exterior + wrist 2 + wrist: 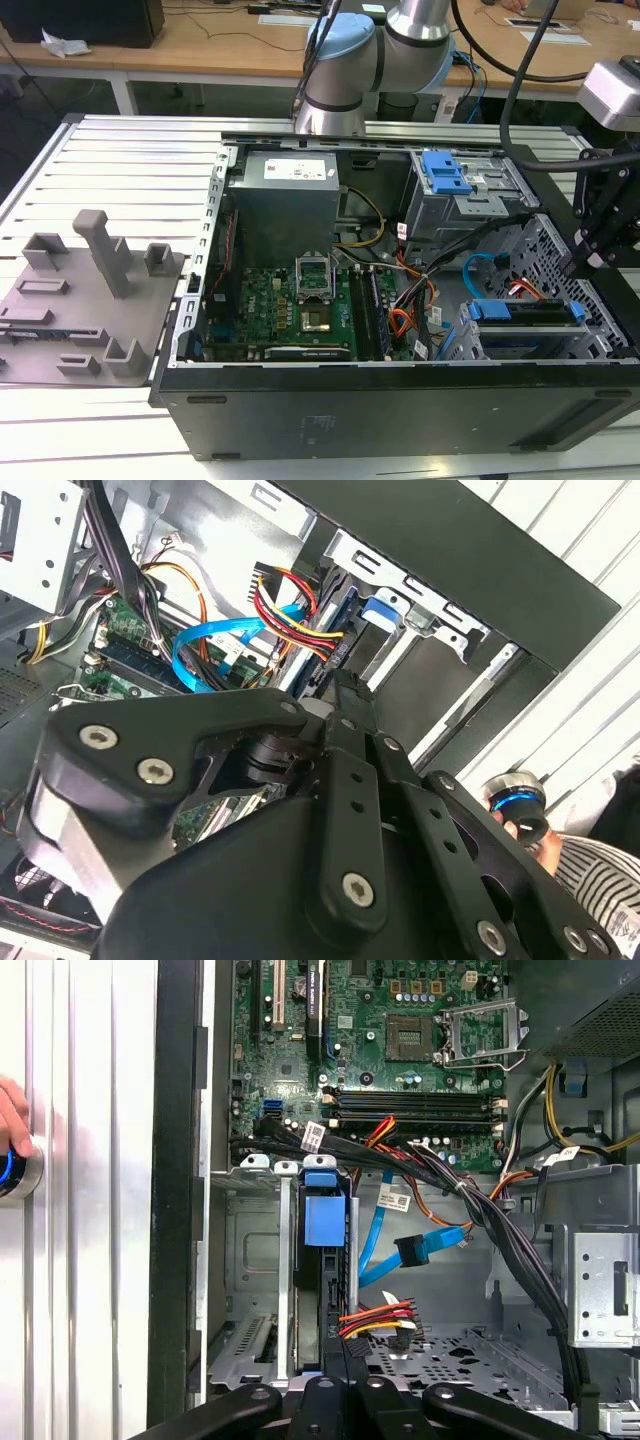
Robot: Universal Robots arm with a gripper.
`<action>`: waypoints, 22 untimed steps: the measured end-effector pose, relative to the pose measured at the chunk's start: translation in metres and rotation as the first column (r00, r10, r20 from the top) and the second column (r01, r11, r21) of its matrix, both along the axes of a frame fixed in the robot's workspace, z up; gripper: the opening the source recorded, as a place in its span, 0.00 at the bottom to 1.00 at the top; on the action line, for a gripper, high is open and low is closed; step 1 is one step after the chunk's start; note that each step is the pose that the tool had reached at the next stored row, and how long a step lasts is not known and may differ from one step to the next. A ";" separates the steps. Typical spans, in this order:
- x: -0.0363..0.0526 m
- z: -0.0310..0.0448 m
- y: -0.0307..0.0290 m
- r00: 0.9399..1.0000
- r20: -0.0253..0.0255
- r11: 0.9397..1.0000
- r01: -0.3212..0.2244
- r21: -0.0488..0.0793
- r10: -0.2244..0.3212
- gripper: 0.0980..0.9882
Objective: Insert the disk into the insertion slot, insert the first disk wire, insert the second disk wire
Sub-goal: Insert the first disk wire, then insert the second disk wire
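Black gripper (340,1365) hangs close over the disk (324,1222), which stands on edge inside the insertion slot (248,1260). The gripper is shut. Just beside the disk curves the second disk wire (372,1228), its plug apart from the disk.

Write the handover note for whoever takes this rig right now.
The gripper hangs by the disk, where the red-yellow wire bundle meets it; it is shut.
Done: the disk stands on edge in the insertion slot.
Unclear: whether the bundle's plug is seated.
Left: the second disk wire, its dark plug hanging free, apart from the disk.
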State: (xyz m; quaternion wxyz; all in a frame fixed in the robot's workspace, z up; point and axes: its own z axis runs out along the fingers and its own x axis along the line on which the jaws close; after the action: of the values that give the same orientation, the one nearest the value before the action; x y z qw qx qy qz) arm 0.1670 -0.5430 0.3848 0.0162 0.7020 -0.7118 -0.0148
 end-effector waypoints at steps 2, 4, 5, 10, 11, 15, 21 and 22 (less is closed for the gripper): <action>0.0000 -0.0054 0.0000 1.000 0.000 1.000 0.000 0.000 0.000 0.01; -0.0005 -0.0095 0.0000 1.000 0.000 1.000 0.000 0.000 0.000 0.01; -0.0016 -0.0108 0.0000 1.000 0.000 1.000 0.000 0.000 0.000 0.01; -0.0265 -0.0179 0.0000 1.000 0.000 1.000 0.000 0.000 0.000 0.01; -0.0278 -0.0183 0.0000 1.000 0.000 1.000 0.000 0.000 0.000 0.01; -0.0281 -0.0184 0.0000 1.000 0.000 1.000 0.000 0.000 0.000 0.01; -0.0283 -0.0184 0.0000 1.000 0.000 1.000 0.000 0.000 0.000 0.01; -0.0283 -0.0184 0.0000 1.000 0.000 1.000 0.000 0.000 0.000 0.01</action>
State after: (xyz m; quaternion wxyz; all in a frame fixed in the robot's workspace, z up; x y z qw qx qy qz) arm 0.1386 -0.5430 0.3665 0.0162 0.7020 -0.7118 -0.0148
